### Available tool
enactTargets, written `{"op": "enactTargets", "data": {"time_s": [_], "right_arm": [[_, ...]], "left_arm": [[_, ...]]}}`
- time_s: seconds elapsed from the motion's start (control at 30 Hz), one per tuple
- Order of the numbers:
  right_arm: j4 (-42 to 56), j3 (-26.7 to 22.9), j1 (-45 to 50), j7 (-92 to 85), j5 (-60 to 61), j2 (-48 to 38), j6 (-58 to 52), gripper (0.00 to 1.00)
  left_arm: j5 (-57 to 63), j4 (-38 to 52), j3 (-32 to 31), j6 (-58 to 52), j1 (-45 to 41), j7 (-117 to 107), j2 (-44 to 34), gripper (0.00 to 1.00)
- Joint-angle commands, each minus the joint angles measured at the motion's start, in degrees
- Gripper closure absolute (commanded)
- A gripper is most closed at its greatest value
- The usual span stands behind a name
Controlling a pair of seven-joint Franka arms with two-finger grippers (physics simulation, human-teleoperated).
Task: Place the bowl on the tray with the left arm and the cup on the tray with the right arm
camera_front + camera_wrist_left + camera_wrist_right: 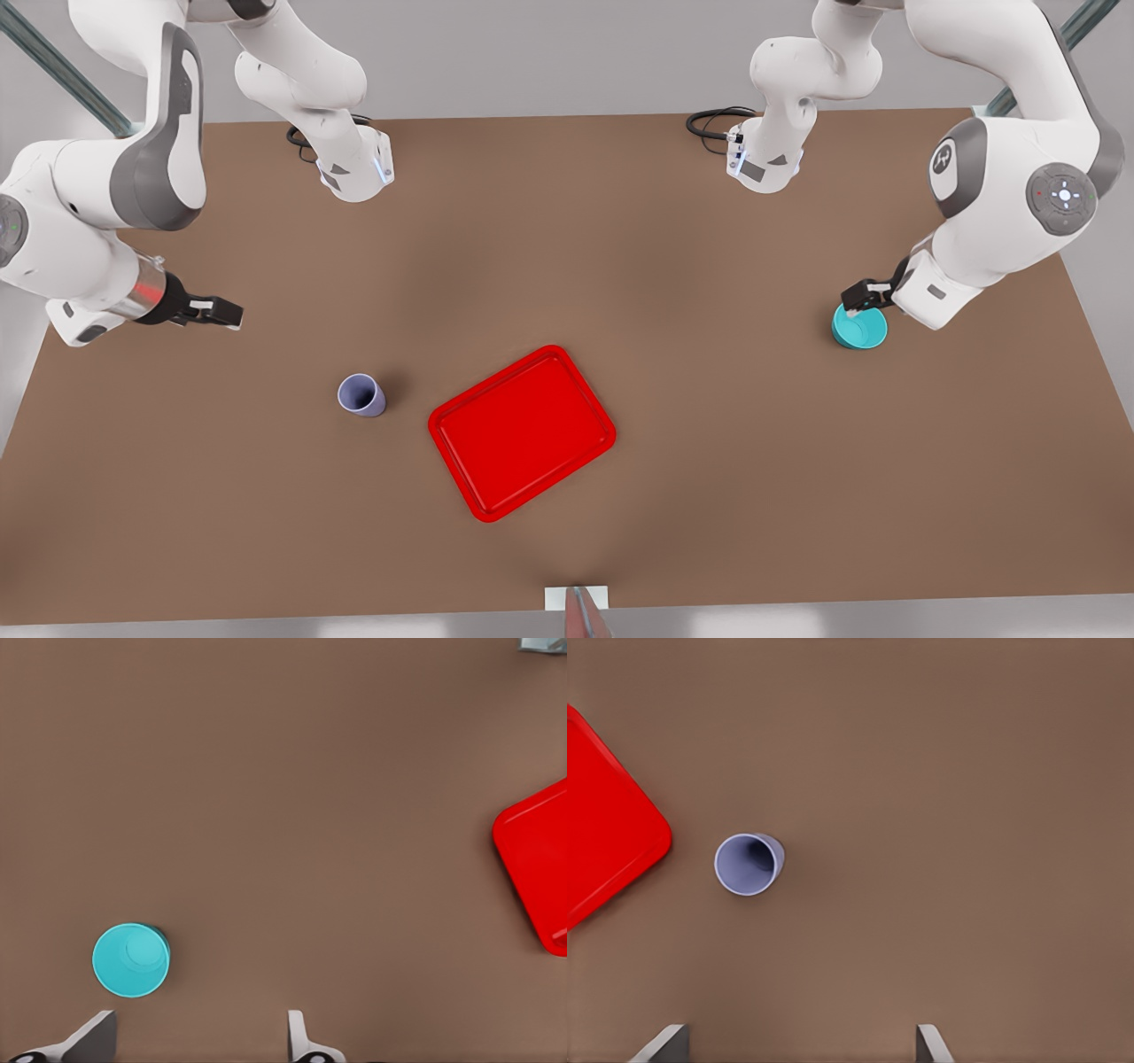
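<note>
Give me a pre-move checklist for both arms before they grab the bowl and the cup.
1. Tray bare, room for both: ok.
2. Bowl upright on the table: ok.
3. Cup upright, clear of the tray: ok.
4. Left gripper open over the bowl: ok; centred on it: not ok, bowl sits off to one finger in the left wrist view.
5. Right gripper open: ok; over the cup: not ok, well short.

Everything is lit evenly and softly from above, with no glare seen on the table. Only faint, blurry shadows are cast: a small dark smudge beside the cup and a slightly darker patch around the tray. Wrist views are rendered a bit soft, no edge distortion noticed.
</note>
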Motion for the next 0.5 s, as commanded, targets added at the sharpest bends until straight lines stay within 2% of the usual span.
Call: {"op": "enactTargets", "data": {"time_s": [0.0,0.07,0.1,0.17,0.27,0.33,0.47], "right_arm": [[0.0,0.0,-0.1,0.0,0.0,0.0,0.0,0.00],[0.0,0.0,0.0,0.1,0.1,0.1,0.0,0.00],[0.1,0.0,0.1,0.1,0.1,0.1,0.0,0.00],[0.6,0.1,0.1,0.1,0.1,0.4,0.0,0.00],[0.6,0.1,-0.1,0.0,0.1,0.6,0.0,0.00],[0.6,0.1,0.0,0.0,0.1,0.7,0.0,0.00],[0.7,0.1,-0.1,-0.1,0.1,0.8,0.0,0.00]], "left_arm": [[0.1,-0.2,0.0,-0.1,0.0,0.0,0.0,0.00],[0.4,-5.5,1.1,0.4,1.4,-0.6,0.4,0.00],[0.2,-10.4,1.5,6.0,5.2,0.4,2.5,0.00],[-8.4,-23.9,1.9,20.4,13.4,19.5,3.2,0.00],[-12.4,-31.5,4.6,26.1,18.0,41.2,5.7,0.00],[-12.4,-33.5,6.4,29.2,20.4,51.1,8.3,0.00],[-14.7,-34.1,6.5,33.0,22.7,52.6,12.8,0.00]]}}
